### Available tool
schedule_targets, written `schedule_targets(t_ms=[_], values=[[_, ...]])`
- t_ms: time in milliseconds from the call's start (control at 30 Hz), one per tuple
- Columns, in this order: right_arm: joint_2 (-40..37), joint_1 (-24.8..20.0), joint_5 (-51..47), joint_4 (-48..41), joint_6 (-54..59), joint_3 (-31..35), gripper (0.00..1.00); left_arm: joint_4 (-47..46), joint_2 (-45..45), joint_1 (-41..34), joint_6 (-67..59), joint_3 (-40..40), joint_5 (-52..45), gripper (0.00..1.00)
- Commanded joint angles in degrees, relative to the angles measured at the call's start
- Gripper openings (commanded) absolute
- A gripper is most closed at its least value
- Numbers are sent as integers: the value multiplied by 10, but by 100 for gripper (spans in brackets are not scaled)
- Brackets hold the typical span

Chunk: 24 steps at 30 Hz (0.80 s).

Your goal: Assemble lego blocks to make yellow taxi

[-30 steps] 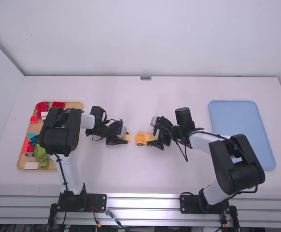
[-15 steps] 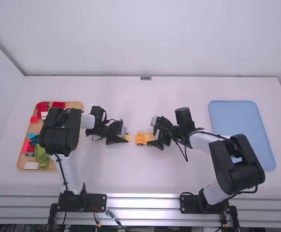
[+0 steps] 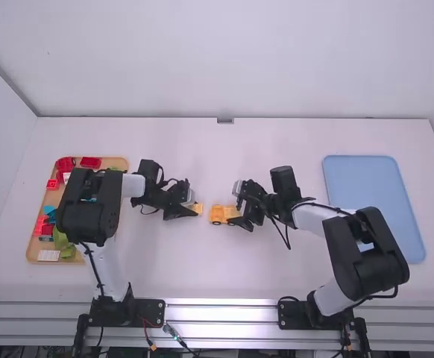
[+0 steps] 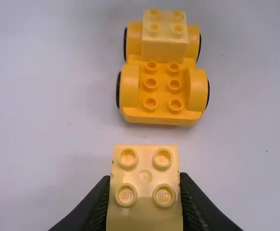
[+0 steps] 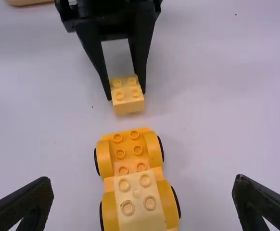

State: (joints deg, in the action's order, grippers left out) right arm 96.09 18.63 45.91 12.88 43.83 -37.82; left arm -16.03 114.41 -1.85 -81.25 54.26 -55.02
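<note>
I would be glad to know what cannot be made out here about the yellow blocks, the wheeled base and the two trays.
- High view: part of the tan tray and its contents, behind the left arm.
- High view: part of the blue tray, behind the right arm.
- Left wrist view: base studs beneath the mounted block, covered by it.
- Left wrist view: the held block's underside, turned away.
- Right wrist view: the base's near end, cut off by the bottom edge.

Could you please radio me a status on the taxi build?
Left pincer shut on yellow block. Right pincer open, astride block-topped wheeled base. No obstruction between block and base.
</note>
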Motion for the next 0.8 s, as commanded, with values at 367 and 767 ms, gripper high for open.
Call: schedule_targets(t_ms=[367,767], values=[[132,1,36,92,29,-7,99,14,-76,-64,73,2,17,15],[183,5,38,140,58,-8,98,49,-78,-115,135,-2,21,16]])
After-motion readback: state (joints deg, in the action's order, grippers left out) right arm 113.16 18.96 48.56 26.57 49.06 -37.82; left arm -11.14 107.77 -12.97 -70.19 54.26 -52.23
